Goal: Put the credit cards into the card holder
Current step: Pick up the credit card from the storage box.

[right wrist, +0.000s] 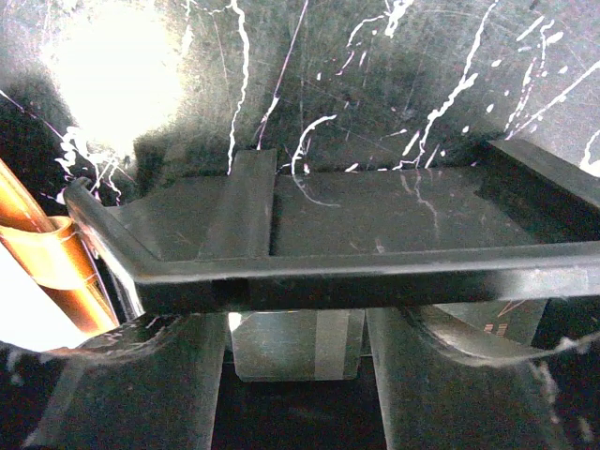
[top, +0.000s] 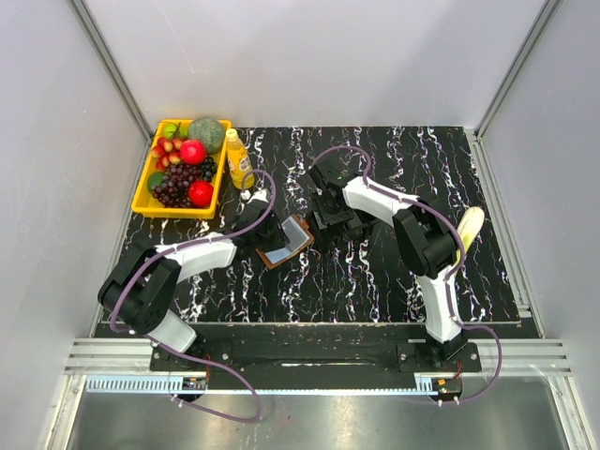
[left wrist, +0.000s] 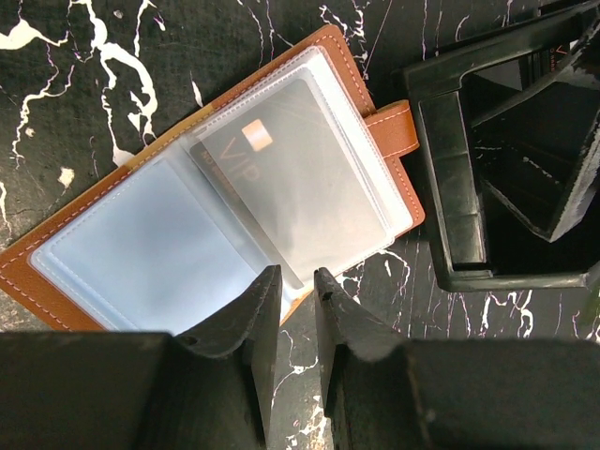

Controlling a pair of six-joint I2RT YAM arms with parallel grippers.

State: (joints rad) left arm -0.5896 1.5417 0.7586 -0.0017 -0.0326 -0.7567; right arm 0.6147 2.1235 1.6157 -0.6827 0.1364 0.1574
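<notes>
On the black marbled worktop (top: pixel 375 281), near its middle, the black plastic tray (left wrist: pixel 450 187) lies just beside the card holder (left wrist: pixel 131 234), on the side toward the right edge. That closeness is the first hazard: the holder's snap tab (left wrist: pixel 394 127) points at the tray wall, so any nudge of the tray would likely shove the holder round. The holder lies open with its clear sleeves up, and a grey card marked VIP (left wrist: pixel 291 187) sits inside one sleeve. The left gripper (left wrist: pixel 298 281) has its jaws narrow, seemingly nipping the near edge of the sleeves. That hold looks thin, and slick plastic could slide out, letting the pages flop over or the holder skate across the smooth stone when a card is pushed in. The seated card might also creep back out if the holder is tipped. The right gripper (right wrist: pixel 295 323) is low behind the tray's rim (right wrist: pixel 375 272), its jaws standing apart. A pale flat piece shows between them, but I cannot tell whether it is a gripped card. Lifting from there, the fingers could catch that rim and drag the tray, or let a card twist and miss the sleeve mouth.
</notes>
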